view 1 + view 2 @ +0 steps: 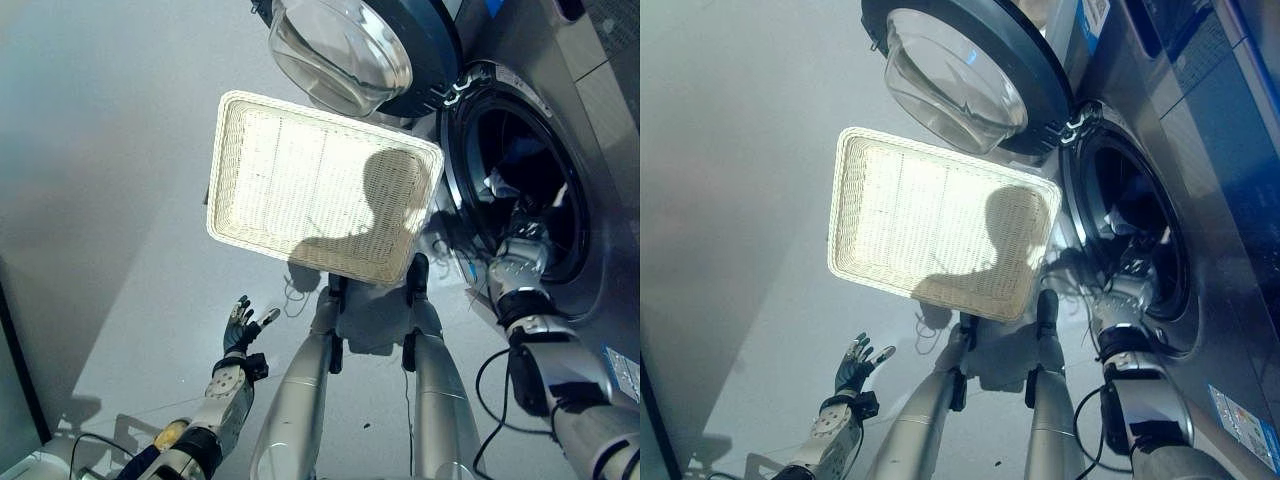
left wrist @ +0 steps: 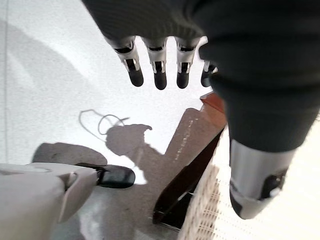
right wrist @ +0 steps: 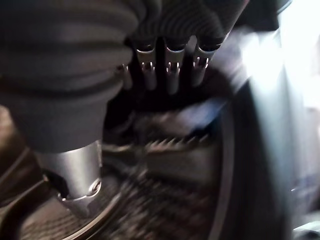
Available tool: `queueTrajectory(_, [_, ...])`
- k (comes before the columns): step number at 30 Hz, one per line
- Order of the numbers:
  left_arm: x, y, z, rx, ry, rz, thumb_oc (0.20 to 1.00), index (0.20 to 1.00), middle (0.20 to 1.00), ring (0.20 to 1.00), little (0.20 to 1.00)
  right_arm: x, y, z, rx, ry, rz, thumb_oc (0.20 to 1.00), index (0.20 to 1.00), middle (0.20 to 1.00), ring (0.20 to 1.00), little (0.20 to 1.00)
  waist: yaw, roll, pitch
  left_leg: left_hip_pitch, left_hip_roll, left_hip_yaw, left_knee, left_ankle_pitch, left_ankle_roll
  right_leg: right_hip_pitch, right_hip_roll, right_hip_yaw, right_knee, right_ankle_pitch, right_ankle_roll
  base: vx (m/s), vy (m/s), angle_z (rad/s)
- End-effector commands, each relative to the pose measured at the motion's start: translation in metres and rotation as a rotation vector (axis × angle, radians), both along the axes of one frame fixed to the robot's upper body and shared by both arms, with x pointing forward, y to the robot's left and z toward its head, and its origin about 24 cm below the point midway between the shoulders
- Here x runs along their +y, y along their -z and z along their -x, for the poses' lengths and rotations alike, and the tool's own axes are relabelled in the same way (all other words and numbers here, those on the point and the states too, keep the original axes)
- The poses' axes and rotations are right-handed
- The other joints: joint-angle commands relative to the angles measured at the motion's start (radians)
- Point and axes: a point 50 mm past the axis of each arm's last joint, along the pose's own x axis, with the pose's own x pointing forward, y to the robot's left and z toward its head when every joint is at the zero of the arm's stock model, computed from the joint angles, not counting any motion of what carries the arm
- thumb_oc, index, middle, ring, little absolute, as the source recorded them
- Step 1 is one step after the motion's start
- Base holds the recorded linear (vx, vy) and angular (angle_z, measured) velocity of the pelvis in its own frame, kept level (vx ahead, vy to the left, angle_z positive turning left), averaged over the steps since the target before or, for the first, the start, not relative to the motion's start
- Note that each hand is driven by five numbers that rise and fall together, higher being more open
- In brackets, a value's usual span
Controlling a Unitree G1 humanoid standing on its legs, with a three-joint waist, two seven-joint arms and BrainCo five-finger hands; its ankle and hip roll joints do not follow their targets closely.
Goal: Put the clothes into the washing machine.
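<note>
Grey front-loading washing machine (image 1: 590,130) at three o'clock, door open; dark clothes (image 1: 520,160), perhaps, inside its drum. White rectangular wicker basket (image 1: 320,190) at centre. Right robot hand (image 1: 520,262), fingers straight, at the drum mouth; left robot hand (image 1: 240,325), spread, at seven o'clock

Washing machine (image 1: 1200,150) stickers — print apparently unreadable

bright floor | glare on basket (image 1: 320,190) | drum (image 3: 165,165) dim, blurred
</note>
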Motion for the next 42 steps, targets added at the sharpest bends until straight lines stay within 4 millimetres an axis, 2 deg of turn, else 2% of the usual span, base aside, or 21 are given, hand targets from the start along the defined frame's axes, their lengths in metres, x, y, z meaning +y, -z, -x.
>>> queueTrajectory(1, [0.011,0.005,0.005,0.002,-0.027,-0.014,1.0,1.0,1.0,1.0,1.0,0.0,-0.001,0.005,0.082,-0.073,0.31,1.0,1.0,1.0,1.0,1.0,-0.027,0.006,-0.022,0.036,-0.048,0.005,0.011,-0.022,-0.015,0.051,0.034,-0.062,0.007,0.004,0.0,0.0,0.017,0.06])
queueTrajectory(4, [0.018,0.011,0.01,0.036,-0.047,0.002,1.0,1.0,1.0,1.0,1.0,0.018,0.017,0.009,0.182,-0.167,0.485,1.0,1.0,1.0,1.0,1.0,-0.036,-0.012,-0.022,0.073,-0.045,0.019,0.016,-0.036,-0.018,0.083,0.032,-0.063,-0.022,0.017,0.002,0.0,0.009,0.01])
queueTrajectory(5, [0.019,0.012,0.01,0.039,-0.049,0.004,1.0,1.0,1.0,1.0,1.0,0.019,0.018,0.009,0.189,-0.176,0.497,1.0,1.0,1.0,1.0,1.0,-0.037,-0.014,-0.022,0.077,-0.044,0.02,0.015,-0.037,-0.019,0.087,0.033,-0.062,-0.026,0.019,0.002,0.05,-0.012,-0.01])
queueTrajectory(6, [0.022,0.016,0.013,0.053,-0.052,0.013,1.0,1.0,1.0,1.0,1.0,0.029,0.034,0.015,0.249,-0.234,0.564,1.0,1.0,1.0,1.0,1.0,-0.041,-0.026,-0.023,0.11,-0.04,0.024,0.007,-0.041,-0.019,0.115,0.038,-0.056,-0.04,0.022,0.003,0.04,-0.027,-0.04])
queueTrajectory(9, [0.025,0.018,0.016,0.062,-0.046,0.035,1.0,1.0,1.0,1.0,1.0,0.036,0.049,0.021,0.292,-0.302,0.617,1.0,1.0,1.0,1.0,1.0,-0.043,-0.034,-0.023,0.146,-0.029,0.027,-0.011,-0.038,-0.021,0.146,0.043,-0.054,-0.046,0.018,0.003,0.04,-0.046,-0.06])
queueTrajectory(10, [0.03,0.023,0.021,0.078,-0.042,0.048,1.0,1.0,1.0,1.0,1.0,0.049,0.076,0.031,0.366,-0.399,0.624,1.0,1.0,1.0,1.0,1.0,-0.04,-0.037,-0.038,0.19,-0.013,0.021,-0.05,-0.025,-0.024,0.185,0.054,-0.051,-0.041,-0.001,0.001,0.06,-0.076,-0.05])
queueTrajectory(12, [0.033,0.025,0.024,0.085,-0.042,0.037,1.0,1.0,1.0,1.0,1.0,0.056,0.092,0.04,0.432,-0.448,0.637,1.0,1.0,1.0,1.0,1.0,-0.038,-0.038,-0.056,0.207,-0.004,0.014,-0.073,-0.015,-0.026,0.199,0.059,-0.051,-0.034,-0.014,0.0,0.09,-0.082,-0.04])
queueTrajectory(13, [0.036,0.027,0.028,0.095,-0.044,0.03,1.0,1.0,1.0,1.0,1.0,0.058,0.111,0.052,0.508,-0.509,0.65,1.0,1.0,1.0,1.0,1.0,-0.033,-0.039,-0.076,0.224,0.006,0.006,-0.099,-0.001,-0.029,0.215,0.067,-0.05,-0.025,-0.029,-0.003,0.11,-0.07,-0.06])
queueTrajectory(16, [0.037,0.034,0.036,0.136,-0.03,0.02,1.0,1.0,1.0,1.0,1.0,0.059,0.139,0.074,0.627,-0.598,0.689,1.0,1.0,1.0,1.0,1.0,-0.026,-0.041,-0.109,0.254,0.021,-0.009,-0.151,0.021,-0.038,0.246,0.081,-0.044,-0.029,-0.045,-0.007,0.09,-0.077,-0.05])
queueTrajectory(17, [0.037,0.035,0.036,0.139,-0.028,0.019,1.0,1.0,1.0,1.0,1.0,0.059,0.14,0.075,0.636,-0.603,0.691,1.0,1.0,1.0,1.0,1.0,-0.025,-0.041,-0.111,0.258,0.022,-0.01,-0.156,0.023,-0.039,0.249,0.081,-0.043,-0.031,-0.046,-0.007,0.05,-0.06,0.07])
queueTrajectory(19, [0.036,0.041,0.042,0.179,-0.008,0.023,1.0,1.0,1.0,1.0,1.0,0.057,0.161,0.093,0.746,-0.678,0.682,1.0,1.0,1.0,1.0,1.0,-0.026,-0.051,-0.139,0.288,0.029,-0.012,-0.169,0.017,-0.046,0.282,0.081,-0.042,-0.062,-0.043,-0.003,0.06,-0.055,0.11])
queueTrajectory(23, [0.034,0.051,0.053,0.241,0.046,0.035,1.0,1.0,1.0,1.0,1.0,0.053,0.174,0.108,0.832,-0.78,0.802,1.0,1.0,1.0,1.0,1.0,-0.023,-0.064,-0.163,0.31,0.028,-0.005,-0.152,0.002,-0.043,0.31,0.082,-0.046,-0.075,-0.045,-0.007,0.07,-0.049,0.09])
queueTrajectory(24, [0.033,0.056,0.059,0.286,0.119,0.011,1.0,1.0,1.0,1.0,1.0,0.051,0.178,0.116,0.867,-0.86,0.946,1.0,1.0,1.0,1.0,1.0,-0.022,-0.077,-0.182,0.315,0.024,-0.007,-0.11,-0.02,-0.042,0.33,0.087,-0.039,-0.072,-0.052,-0.014,0.05,-0.087,0.09])
queueTrajectory(27, [0.032,0.058,0.061,0.305,0.154,-0.001,1.0,1.0,1.0,1.0,1.0,0.052,0.181,0.121,0.893,-0.93,1.062,1.0,1.0,1.0,1.0,1.0,-0.021,-0.084,-0.193,0.321,0.022,-0.009,-0.09,-0.031,-0.041,0.348,0.09,-0.038,-0.075,-0.055,-0.016,0.03,-0.081,0.14])
queueTrajectory(29, [0.035,0.061,0.066,0.369,0.237,-0.045,1.0,1.0,1.0,1.0,1.0,0.053,0.195,0.139,0.99,-1.163,1.328,1.0,1.0,1.0,1.0,1.0,-0.001,-0.106,-0.236,0.371,0.023,-0.026,-0.102,-0.038,-0.041,0.418,0.095,-0.063,-0.094,-0.071,-0.009,0.04,-0.187,0.17])
queueTrajectory(33, [0.034,0.07,0.081,0.452,0.326,-0.095,1.0,1.0,1.0,1.0,1.0,0.051,0.208,0.16,1.052,-1.249,1.269,1.0,1.0,1.0,1.0,1.0,0.009,-0.118,-0.295,0.442,0.033,-0.042,-0.162,-0.019,-0.05,0.494,0.102,-0.086,-0.102,-0.092,-0.003,0.09,-0.101,0.15])
queueTrajectory(36, [0.035,0.078,0.095,0.516,0.367,-0.105,1.0,1.0,1.0,1.0,1.0,0.049,0.215,0.172,1.105,-1.248,1.219,1.0,1.0,1.0,1.0,1.0,0.005,-0.123,-0.336,0.48,0.025,-0.049,-0.142,-0.039,-0.046,0.532,0.098,-0.084,-0.098,-0.104,-0.009,0.14,0.007,0.1])
queueTrajectory(37, [0.034,0.082,0.104,0.551,0.373,-0.096,1.0,1.0,1.0,1.0,1.0,0.047,0.219,0.181,1.139,-1.273,1.194,1.0,1.0,1.0,1.0,1.0,0.002,-0.126,-0.365,0.502,0.02,-0.045,-0.124,-0.057,-0.04,0.558,0.095,-0.08,-0.096,-0.109,-0.012,0.17,0.039,0.02])
queueTrajectory(39, [0.035,0.084,0.11,0.565,0.352,-0.078,1.0,1.0,1.0,1.0,1.0,0.046,0.223,0.189,1.165,-1.296,1.18,1.0,1.0,1.0,1.0,1.0,0.0,-0.126,-0.384,0.52,0.018,-0.04,-0.116,-0.068,-0.035,0.578,0.093,-0.078,-0.094,-0.114,-0.013,0.22,0.055,-0.02])
queueTrajectory(41, [0.035,0.09,0.121,0.606,0.308,-0.036,1.0,1.0,1.0,1.0,1.0,0.048,0.232,0.208,1.219,-1.345,1.138,1.0,1.0,1.0,1.0,1.0,-0.005,-0.124,-0.428,0.568,0.015,-0.039,-0.124,-0.08,-0.027,0.624,0.096,-0.071,-0.099,-0.122,-0.015,0.23,0.043,0.0])
queueTrajectory(42, [0.035,0.09,0.121,0.607,0.308,-0.036,1.0,1.0,1.0,1.0,1.0,0.048,0.232,0.208,1.219,-1.345,1.138,1.0,1.0,1.0,1.0,1.0,-0.005,-0.124,-0.427,0.57,0.015,-0.039,-0.124,-0.08,-0.027,0.625,0.096,-0.071,-0.1,-0.122,-0.015,0.14,0.02,0.01])
